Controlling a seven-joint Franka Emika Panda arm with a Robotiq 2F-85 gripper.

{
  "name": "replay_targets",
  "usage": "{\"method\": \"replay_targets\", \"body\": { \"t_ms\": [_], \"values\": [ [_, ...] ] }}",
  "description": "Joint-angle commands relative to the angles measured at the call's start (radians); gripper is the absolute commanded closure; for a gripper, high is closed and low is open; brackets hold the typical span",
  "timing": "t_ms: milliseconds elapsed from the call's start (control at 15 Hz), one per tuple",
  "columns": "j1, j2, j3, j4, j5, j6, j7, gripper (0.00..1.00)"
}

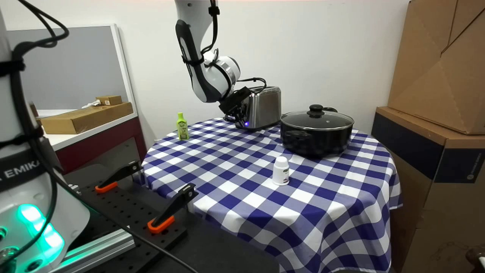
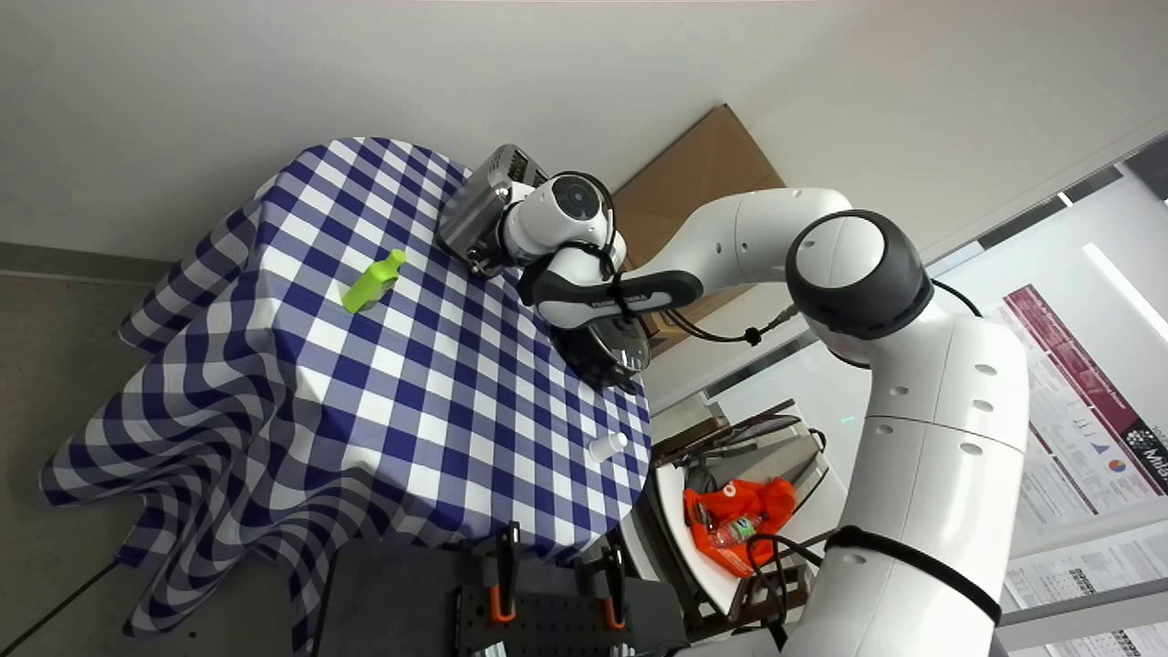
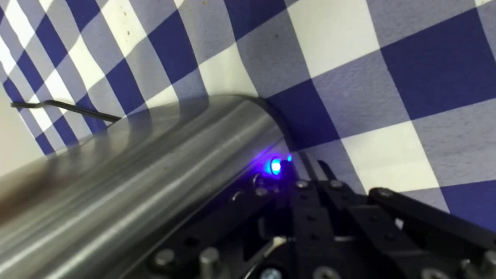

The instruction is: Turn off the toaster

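The silver toaster (image 1: 267, 108) stands on the checked tablecloth against the wall side, also seen in an exterior view (image 2: 468, 214). Its metal side (image 3: 170, 159) fills the left of the wrist view. A blue light (image 3: 275, 166) glows low on its dark end panel and also shows in an exterior view (image 1: 246, 124). My gripper (image 3: 312, 166) is shut and empty, its fingertips right beside the lit light. Whether they touch the panel I cannot tell. In both exterior views the gripper (image 1: 241, 117) (image 2: 482, 263) is low at the toaster's end. The arm hides part of the panel.
A black lidded pot (image 1: 314, 136) stands close beside the toaster. A green bottle (image 1: 182, 127) and a white bottle (image 1: 280, 172) stand on the table. A thin dark cord or wire (image 3: 73, 108) lies behind the toaster. Cardboard boxes (image 1: 435, 68) stand beside the table.
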Motion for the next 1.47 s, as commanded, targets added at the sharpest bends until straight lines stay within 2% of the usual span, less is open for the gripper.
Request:
{"method": "replay_targets", "body": {
  "t_ms": [0, 333, 867, 1400],
  "values": [
    [-0.003, -0.027, 0.002, -0.017, -0.003, 0.006, -0.004, 1.0],
    [-0.001, -0.024, 0.0, -0.014, -0.006, 0.006, -0.001, 1.0],
    [0.015, 0.028, -0.029, 0.076, -0.044, 0.005, 0.015, 1.0],
    [-0.017, 0.001, 0.013, 0.013, 0.017, -0.011, -0.04, 1.0]
  ]
}}
